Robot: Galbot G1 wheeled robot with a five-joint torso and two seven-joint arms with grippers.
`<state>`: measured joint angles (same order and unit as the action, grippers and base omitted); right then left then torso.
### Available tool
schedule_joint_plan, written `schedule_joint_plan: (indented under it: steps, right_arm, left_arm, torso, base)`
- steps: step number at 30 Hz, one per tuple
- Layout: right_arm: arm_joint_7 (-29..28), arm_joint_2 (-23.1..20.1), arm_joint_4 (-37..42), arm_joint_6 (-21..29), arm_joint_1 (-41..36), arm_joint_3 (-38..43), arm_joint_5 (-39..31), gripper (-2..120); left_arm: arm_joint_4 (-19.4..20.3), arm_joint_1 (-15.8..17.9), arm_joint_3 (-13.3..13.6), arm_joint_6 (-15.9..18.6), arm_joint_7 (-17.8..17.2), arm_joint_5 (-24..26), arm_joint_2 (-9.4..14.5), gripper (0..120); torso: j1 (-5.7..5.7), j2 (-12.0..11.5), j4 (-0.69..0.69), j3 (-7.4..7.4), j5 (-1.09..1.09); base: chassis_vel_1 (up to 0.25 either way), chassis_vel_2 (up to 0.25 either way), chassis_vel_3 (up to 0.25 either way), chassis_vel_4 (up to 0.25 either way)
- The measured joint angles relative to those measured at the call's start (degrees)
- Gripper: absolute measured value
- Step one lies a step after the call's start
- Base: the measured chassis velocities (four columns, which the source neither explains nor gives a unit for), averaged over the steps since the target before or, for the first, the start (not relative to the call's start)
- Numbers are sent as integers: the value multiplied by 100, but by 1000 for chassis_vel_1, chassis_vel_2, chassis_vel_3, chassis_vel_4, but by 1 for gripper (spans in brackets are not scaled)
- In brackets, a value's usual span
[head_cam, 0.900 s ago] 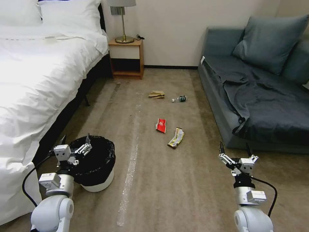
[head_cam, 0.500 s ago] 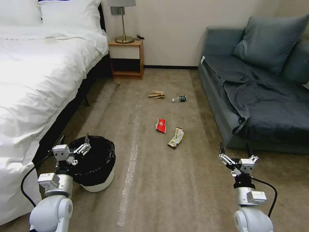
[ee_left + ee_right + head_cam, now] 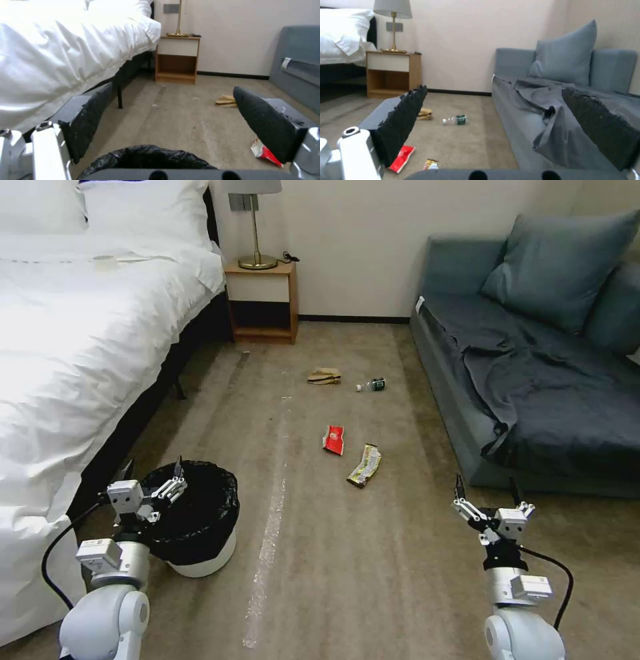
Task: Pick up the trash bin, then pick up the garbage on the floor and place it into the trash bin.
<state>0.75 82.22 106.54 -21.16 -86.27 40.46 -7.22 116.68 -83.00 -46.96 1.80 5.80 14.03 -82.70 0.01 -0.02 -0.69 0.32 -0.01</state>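
my left gripper (image 3: 152,473) hangs over the near left edge of the bin (image 3: 200,527), fingers spread wide and holding nothing. the bin stands upright on the carpet (image 3: 320,553) just beside the bed (image 3: 80,347), its black bag (image 3: 200,500) folded over the white rim. from my left wrist, the two dark pads (image 3: 90,117) frame the floor ahead, and the crinkled bag sits low between them, right under the gripper.

my right gripper (image 3: 485,488) waits near the foot of the sofa (image 3: 533,400), above bare carpet, fingers apart and empty.

the garbage lies on the carpet ahead of me, well apart from the bin. the red packet (image 3: 333,439) and the yellow wrapper (image 3: 365,466) lie just beside each other in the middle of the floor. farther off, toward the nightstand (image 3: 261,300), the tan paper bag (image 3: 324,376) and the small bottle (image 3: 371,385) lie near each other; the bottle is on its side. my right wrist sees the bottle between its pads (image 3: 400,125), with the red packet low beside the pad on the bed side.
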Motion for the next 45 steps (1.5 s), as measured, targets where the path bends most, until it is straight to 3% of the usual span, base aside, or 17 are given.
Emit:
schedule_joint_plan:
  steps: [6,8,9,10,11,13,16,17,19,27,29,38,45]
  right_arm:
    - [-1,-3,2,4,-2,10,-2,100]
    - [-3,1,3,6,-2,8,-1,100]
    - [-3,1,3,6,-2,8,-1,100]
    - [-3,3,3,7,-2,6,1,100]
    - [-3,3,3,7,-2,6,1,100]
    - [-3,6,-1,7,-6,0,8,100]
    - [-3,8,-7,7,-7,-4,15,100]
    - [-1,14,-10,7,-9,-11,21,100]
    - [2,20,-11,7,-9,-20,25,100]
    - [10,20,-7,7,-12,-35,31,100]
    - [22,17,-5,7,-33,-32,31,100]
    - [77,24,-8,-16,-29,-29,35,100]
    - [128,40,-30,-52,-36,-36,35,100]
  left_arm:
    - [29,-41,6,232,-358,36,-25,97]
    - [81,-34,25,578,-939,107,-57,96]
    - [81,-34,25,578,-939,107,-57,96]
    - [84,-6,30,760,-1373,262,-70,96]
    - [84,-6,30,760,-1373,262,-70,96]
    - [30,65,3,969,-2151,641,-73,96]
    - [7,78,-19,1033,-2381,793,-73,96]
    - [1,83,-34,1169,-2644,1066,-71,96]
    - [2,85,-35,1325,-2836,1333,-67,96]
    - [-20,145,-25,1627,-3183,1941,-58,96]
    - [-64,203,-8,1805,-3391,2326,-63,95]
    - [-404,436,-33,2214,-3885,2641,-66,95]
    - [-601,627,-41,2432,-4048,3061,-47,96]
  torso:
    - [0,0,0,0,0]
    - [0,0,0,0,0]
    - [0,0,0,0,0]
    - [0,0,0,0,0]
    - [0,0,0,0,0]
    - [0,0,0,0,0]
    - [0,0,0,0,-1]
    - [0,0,0,0,0]
    - [0,0,0,0,-1]
    - [0,0,0,0,0]
    - [0,0,0,0,0]
    - [0,0,0,0,0]
    - [0,0,0,0,0]
  base:
    - [0,0,0,0]
    - [0,0,0,0]
    - [0,0,0,0]
    - [0,0,0,0]
    - [0,0,0,0]
    - [0,0,0,0]
    - [0,0,0,0]
    - [0,0,0,0]
    - [0,0,0,0]
    - [0,0,0,0]
    - [0,0,0,0]
    - [0,0,0,0]
    - [0,0,0,0]
